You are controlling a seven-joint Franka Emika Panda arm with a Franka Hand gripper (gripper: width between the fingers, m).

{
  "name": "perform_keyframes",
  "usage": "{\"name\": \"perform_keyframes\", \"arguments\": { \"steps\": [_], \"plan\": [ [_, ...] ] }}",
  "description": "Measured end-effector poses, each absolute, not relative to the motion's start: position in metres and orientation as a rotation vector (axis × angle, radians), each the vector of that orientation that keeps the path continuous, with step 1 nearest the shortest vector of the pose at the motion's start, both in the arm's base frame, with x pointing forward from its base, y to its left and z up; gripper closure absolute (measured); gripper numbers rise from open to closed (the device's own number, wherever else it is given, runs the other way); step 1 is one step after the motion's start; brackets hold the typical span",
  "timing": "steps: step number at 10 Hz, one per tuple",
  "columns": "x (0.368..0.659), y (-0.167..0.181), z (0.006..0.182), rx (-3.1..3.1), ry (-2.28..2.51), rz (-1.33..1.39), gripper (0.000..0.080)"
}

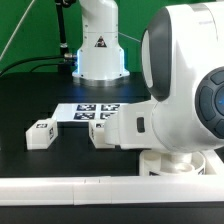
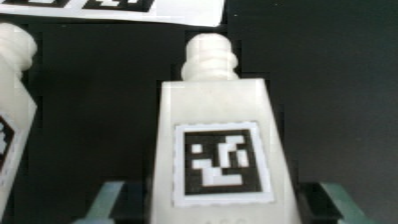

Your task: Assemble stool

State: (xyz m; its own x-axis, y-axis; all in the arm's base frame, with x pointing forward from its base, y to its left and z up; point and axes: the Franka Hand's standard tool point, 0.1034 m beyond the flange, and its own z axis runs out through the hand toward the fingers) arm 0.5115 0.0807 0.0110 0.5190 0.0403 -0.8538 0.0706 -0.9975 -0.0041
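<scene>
A white leg block (image 2: 217, 130) with a black-and-white tag and a ribbed peg at its far end lies on the black table, filling the wrist view. My gripper (image 2: 224, 205) is closed on this block. Its fingers (image 2: 111, 205) stand on either side of the block's near end. In the exterior view this block (image 1: 99, 136) is hidden by the arm. A second leg block (image 1: 40, 133) lies apart at the exterior view's left. A white rounded part (image 1: 172, 165), possibly the seat disc, shows partly under the arm.
The marker board (image 1: 88, 110) lies flat behind the blocks and shows in the wrist view (image 2: 134, 8). Another white leg (image 2: 15, 100) lies close beside the one between my fingers. The robot base (image 1: 98, 50) stands at the back. A long white rail (image 1: 60, 184) runs along the front.
</scene>
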Motion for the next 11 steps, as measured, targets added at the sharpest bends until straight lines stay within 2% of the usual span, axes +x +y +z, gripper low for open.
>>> {"name": "perform_keyframes", "arguments": {
  "steps": [2, 3, 5, 6, 7, 9, 11],
  "plan": [
    [0.512, 0.081, 0.011, 2.711, 0.099, -1.522, 0.0464],
    [0.515, 0.079, 0.018, 2.718, 0.123, -1.536, 0.0464],
    [0.545, 0.070, 0.062, 2.798, 0.115, -1.435, 0.0464],
    [0.547, 0.071, 0.077, 2.800, 0.127, -1.428, 0.0463],
    [0.554, 0.071, 0.081, 2.809, 0.167, -1.364, 0.0463],
    [0.561, 0.074, 0.076, 2.847, 0.167, -1.302, 0.0462],
    [0.574, 0.076, 0.079, 2.910, 0.216, -1.102, 0.0462]
  ]
}}
